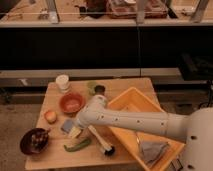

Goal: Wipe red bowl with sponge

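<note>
— Where is the red bowl?
— Left of centre on the worktop, upright, its inside facing up, ready to be wiped. The sponge lies flat just below it, near to hand.
— And the claw?
— At the sponge's right edge, spread wide, holding nothing. I judge it is lined up to pick the sponge.

Test lab: wooden table, yellow bin

The white arm reaches leftward from the right, its hand low, fingers spread wide.
</note>
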Controlling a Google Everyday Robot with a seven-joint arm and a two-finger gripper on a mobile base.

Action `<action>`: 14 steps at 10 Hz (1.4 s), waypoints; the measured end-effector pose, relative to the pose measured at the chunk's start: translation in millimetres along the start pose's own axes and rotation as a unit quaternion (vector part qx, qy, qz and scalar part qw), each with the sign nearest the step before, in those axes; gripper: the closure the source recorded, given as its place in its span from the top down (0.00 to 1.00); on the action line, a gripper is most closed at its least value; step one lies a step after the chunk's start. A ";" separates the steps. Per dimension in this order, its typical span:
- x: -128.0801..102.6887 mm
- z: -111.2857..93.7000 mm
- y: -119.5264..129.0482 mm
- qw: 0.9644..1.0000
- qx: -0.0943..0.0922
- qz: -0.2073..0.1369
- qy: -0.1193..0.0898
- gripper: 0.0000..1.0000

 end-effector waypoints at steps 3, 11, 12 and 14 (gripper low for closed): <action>10.6 18.7 -12.0 0.999 0.026 -0.032 0.008 0.80; -7.1 32.3 -13.0 0.999 0.020 -0.031 -0.013 0.37; -7.0 25.6 -10.8 0.999 0.010 -0.030 -0.012 0.27; 0.3 4.9 -6.0 0.999 -0.009 -0.032 -0.005 0.06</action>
